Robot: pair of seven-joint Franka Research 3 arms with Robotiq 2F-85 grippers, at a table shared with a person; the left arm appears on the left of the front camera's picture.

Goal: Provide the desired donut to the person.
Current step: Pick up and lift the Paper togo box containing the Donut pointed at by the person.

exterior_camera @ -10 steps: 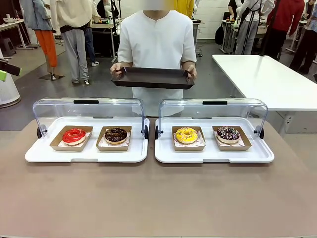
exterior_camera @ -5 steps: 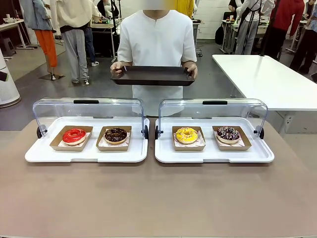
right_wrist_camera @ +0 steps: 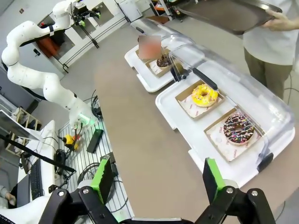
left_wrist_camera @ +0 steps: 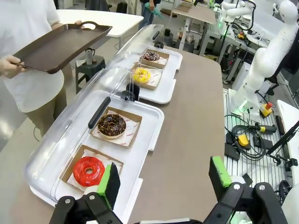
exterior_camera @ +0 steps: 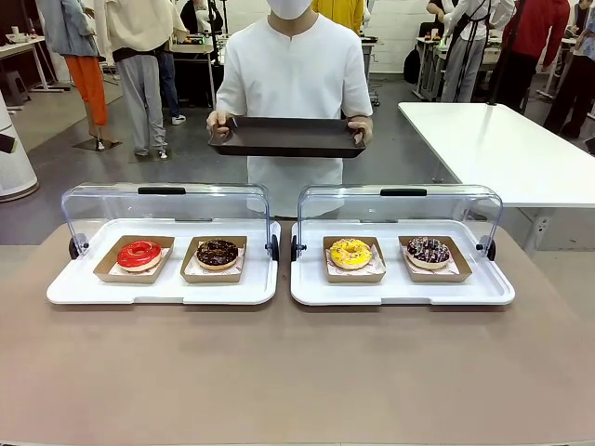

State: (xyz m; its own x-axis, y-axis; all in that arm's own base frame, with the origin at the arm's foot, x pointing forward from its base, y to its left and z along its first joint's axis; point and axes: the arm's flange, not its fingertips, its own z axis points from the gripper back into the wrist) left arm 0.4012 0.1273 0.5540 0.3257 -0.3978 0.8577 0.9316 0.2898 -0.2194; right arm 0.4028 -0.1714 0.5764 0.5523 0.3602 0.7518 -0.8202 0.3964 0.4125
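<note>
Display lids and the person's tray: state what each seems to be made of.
Display lids: clear, glossy plastic by the look; what lies behind shows through, and the curve catches glare. Tray: dark brown, fairly matte, likely moulded plastic, with a raised rim and cut-out handles.

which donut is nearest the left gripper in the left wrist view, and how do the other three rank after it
From the left gripper:
1. red donut, nearer tray, near end
2. chocolate donut, same tray, far end
3. yellow donut, farther tray, near end
4. dark sprinkled donut, farther tray, far end
</note>
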